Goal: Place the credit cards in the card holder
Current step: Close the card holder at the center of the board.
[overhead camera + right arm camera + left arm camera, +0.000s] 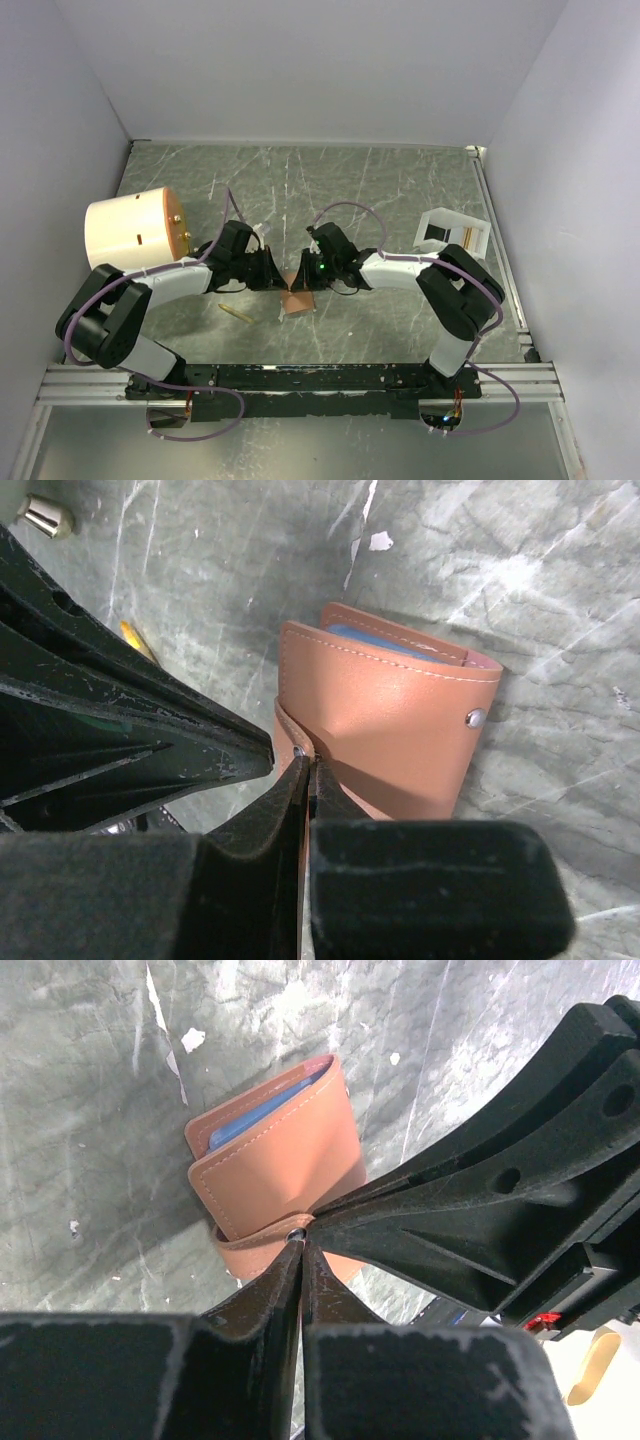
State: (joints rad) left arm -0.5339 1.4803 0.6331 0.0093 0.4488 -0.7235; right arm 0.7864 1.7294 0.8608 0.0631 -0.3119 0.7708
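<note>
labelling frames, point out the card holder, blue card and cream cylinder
card holder (285, 1165), left wrist view, front flap
blue card (265, 1113), left wrist view, exposed edge in the pocket
cream cylinder (125, 235), top external view, cream side

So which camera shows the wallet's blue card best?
Left wrist: the blue card shows clearly inside the wallet. Right wrist catches only a thin sliver. From the top, the wallet is tiny, card unseen.

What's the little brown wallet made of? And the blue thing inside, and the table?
The card holder looks like tan leather, real or fake: smooth, slightly shiny, pale stitching along its edges, a small metal snap. The blue card inside looks like thin plastic, but only its edge shows. The table looks like grey-green marble with white veins, maybe just printed.
</note>
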